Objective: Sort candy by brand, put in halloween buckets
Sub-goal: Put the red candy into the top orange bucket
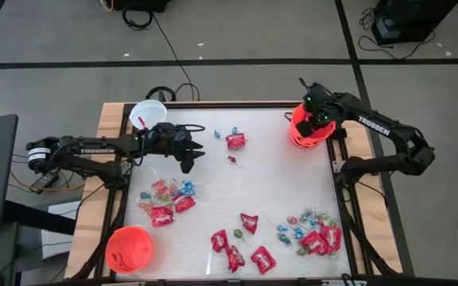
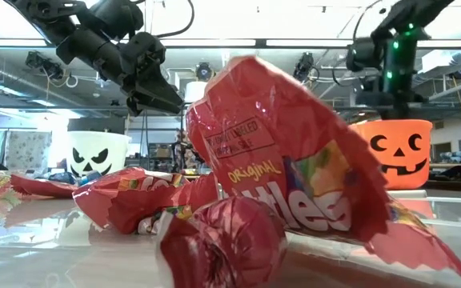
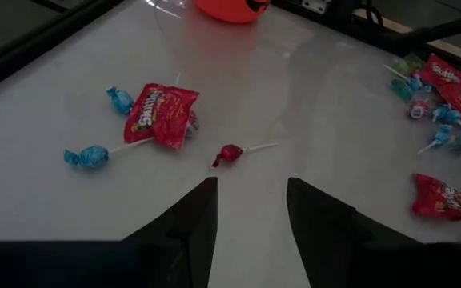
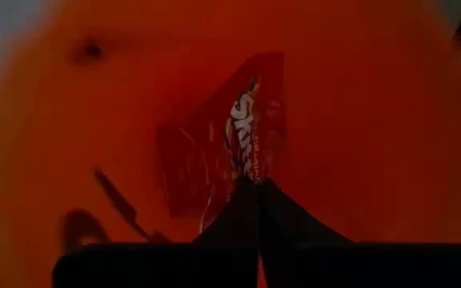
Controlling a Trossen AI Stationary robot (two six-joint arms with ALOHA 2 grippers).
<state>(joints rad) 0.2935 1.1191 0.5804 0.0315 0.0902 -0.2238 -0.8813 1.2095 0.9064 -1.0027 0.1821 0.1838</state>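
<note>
R gripper [image 4: 258, 186] over far-right orange bucket [image 1: 302, 137], jaws pinched on red packet [image 4: 222, 152], prob Skittles; drop step, needs opening. L gripper [image 3: 250, 210] part-open, empty, near red lollipop [image 3: 230, 154].

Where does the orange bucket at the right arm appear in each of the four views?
High view: orange bucket at the table's far right corner, under the right end effector.
Low view: right of centre, pumpkin face showing.
Left wrist view: top edge, partly cut off.
Right wrist view: fills the picture.
Shared landmark: the red packet beside blue lollipops, also in the left wrist view.
</note>
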